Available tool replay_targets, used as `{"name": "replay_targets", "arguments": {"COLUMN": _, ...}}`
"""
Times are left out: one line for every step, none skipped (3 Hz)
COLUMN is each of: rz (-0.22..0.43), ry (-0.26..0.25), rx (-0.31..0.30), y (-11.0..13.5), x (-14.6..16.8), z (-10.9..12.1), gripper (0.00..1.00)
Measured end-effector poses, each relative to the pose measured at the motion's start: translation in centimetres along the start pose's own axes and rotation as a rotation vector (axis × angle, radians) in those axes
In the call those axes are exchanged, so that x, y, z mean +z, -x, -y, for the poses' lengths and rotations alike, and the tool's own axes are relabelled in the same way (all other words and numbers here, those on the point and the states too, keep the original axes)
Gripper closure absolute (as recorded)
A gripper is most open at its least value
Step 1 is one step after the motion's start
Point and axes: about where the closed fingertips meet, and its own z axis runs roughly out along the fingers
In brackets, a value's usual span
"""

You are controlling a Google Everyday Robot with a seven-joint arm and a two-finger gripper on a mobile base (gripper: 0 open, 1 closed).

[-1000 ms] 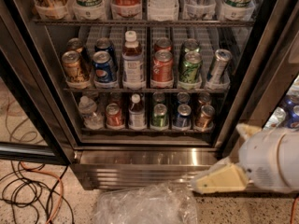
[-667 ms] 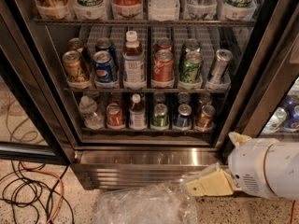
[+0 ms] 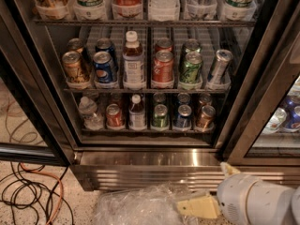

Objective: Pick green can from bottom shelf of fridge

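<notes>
At far left, orange and black cables (image 3: 28,193) lie looped on the speckled floor beside the fridge (image 3: 140,159), a steel cooler with a ribbed base under its wire racks. On the bottom shelf (image 3: 145,131), from the left, stand a clear plastic bottle (image 3: 89,112), a red can (image 3: 114,116) and a small bottle with a white cap (image 3: 137,112). Next come the green can (image 3: 160,116), a blue can (image 3: 183,116) and a copper-coloured can (image 3: 205,116).

The green can stands upright at the front of its lane, just right of the shelf's middle, between the white-capped bottle and the blue can. It is small and bright green with a silver rim and top (brighter than the darker green can (image 3: 191,69) on the rack above). Another can stands close behind it.

On the floor in front of the base lies a crumpled sheet of clear plastic (image 3: 140,206). At lower right the hand (image 3: 197,206), pale yellow at its tip on a white arm, hangs low by the plastic. It is below the steel base and well apart from the green can. The hand is wide open.
</notes>
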Motion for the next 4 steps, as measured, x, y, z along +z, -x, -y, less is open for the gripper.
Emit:
{"name": "replay_targets", "arguments": {"rz": 0.046, "ry": -0.009, "rx": -0.028, "y": 1.2, "x": 1.7, "z": -1.2, "gripper": 0.00}}
{"name": "replay_targets", "arguments": {"rz": 0.078, "ry": -0.013, "rx": 0.003, "y": 0.0, "x": 3.9, "z": -1.9, "gripper": 0.00}}
{"name": "replay_targets", "arguments": {"rz": 0.226, "ry": -0.096, "rx": 0.113, "y": 1.5, "x": 5.1, "z": 0.9, "gripper": 0.00}}
{"name": "replay_targets", "arguments": {"rz": 0.270, "ry": -0.142, "rx": 0.143, "y": 0.9, "x": 5.5, "z": 2.1, "gripper": 0.00}}
